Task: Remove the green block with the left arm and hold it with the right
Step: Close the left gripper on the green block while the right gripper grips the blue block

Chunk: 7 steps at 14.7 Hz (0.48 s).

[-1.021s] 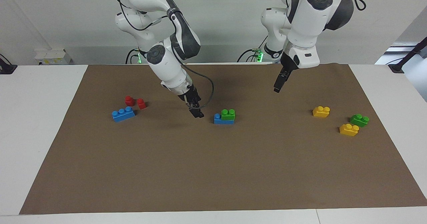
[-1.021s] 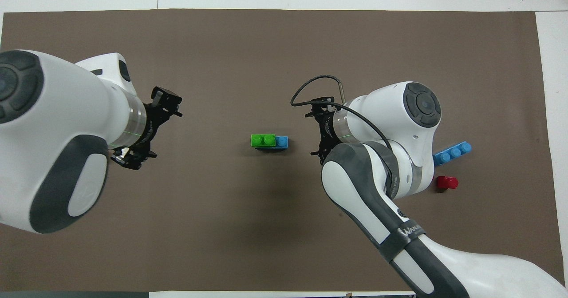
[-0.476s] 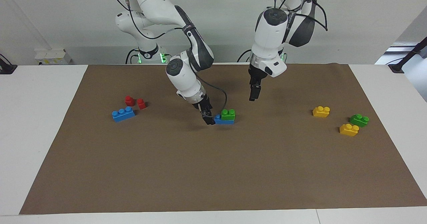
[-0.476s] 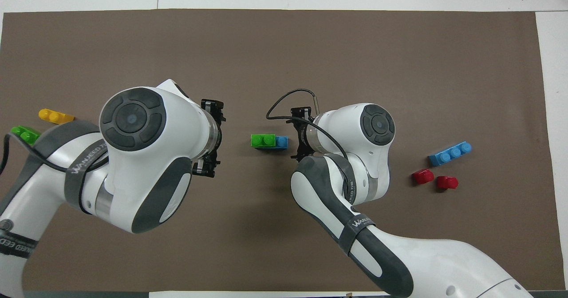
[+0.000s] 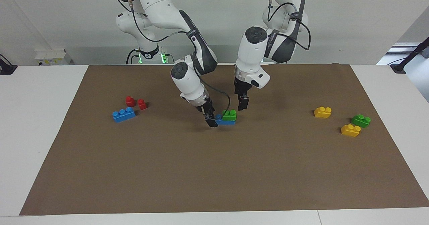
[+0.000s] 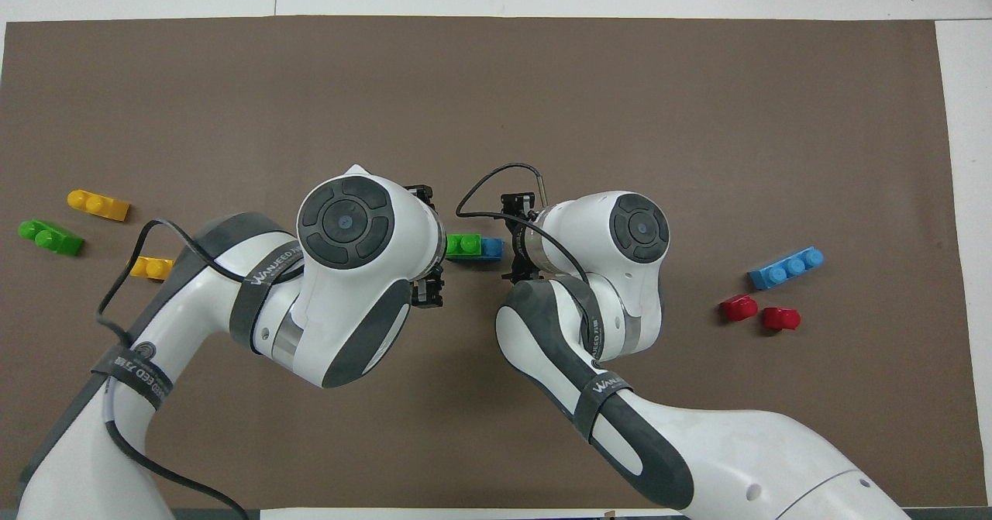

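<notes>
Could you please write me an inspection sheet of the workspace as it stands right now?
Surface: brown mat on white table.
Job's things: green block stacked on blue brick, mid-mat.
Clutter: blue brick and two red pieces toward the right arm's end; two yellow bricks, spare green brick toward the left arm's end.
Grippers: right gripper at the stack's blue end; left gripper higher up, off the stack's green end.
Cables: black cable looped at the right wrist.
Surroundings: white wall.

Two green bricks [image 5: 229,115] [image 5: 361,120], two yellow [image 5: 322,112] [image 5: 350,130], two blue [image 5: 124,114] [image 5: 224,121], two red [image 5: 130,101] [image 5: 142,104].
</notes>
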{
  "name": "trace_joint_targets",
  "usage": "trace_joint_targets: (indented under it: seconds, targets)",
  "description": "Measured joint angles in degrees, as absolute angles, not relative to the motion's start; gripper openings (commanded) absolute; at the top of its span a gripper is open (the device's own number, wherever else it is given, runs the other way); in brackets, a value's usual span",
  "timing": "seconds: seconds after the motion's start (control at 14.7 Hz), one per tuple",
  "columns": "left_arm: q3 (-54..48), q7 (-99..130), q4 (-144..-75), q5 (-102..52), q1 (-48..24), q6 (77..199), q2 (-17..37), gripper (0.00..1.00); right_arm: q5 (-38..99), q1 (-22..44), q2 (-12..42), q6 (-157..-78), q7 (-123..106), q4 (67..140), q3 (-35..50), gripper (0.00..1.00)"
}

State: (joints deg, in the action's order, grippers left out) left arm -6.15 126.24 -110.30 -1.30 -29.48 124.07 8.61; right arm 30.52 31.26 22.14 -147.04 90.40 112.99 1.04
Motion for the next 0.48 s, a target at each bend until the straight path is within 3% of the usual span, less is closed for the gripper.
trace_joint_targets:
  seconds: [0.14,0.34,0.48]
  targets:
    - [-6.15,129.02,-111.38,-1.3,-29.89,125.9,9.06,1.0,30.52,31.53,22.69,-147.89,90.4,113.0,1.04,0.91]
    - [-6.11,131.29,-112.97,-1.3,-30.26,127.84,9.31,1.0,30.57,32.36,22.82,-148.98,90.4,112.99,1.04,0.59]
    - [-6.09,131.99,-113.26,-1.09,-30.29,128.73,9.86,1.0,30.62,32.75,22.89,-149.48,90.4,113.0,1.04,0.32]
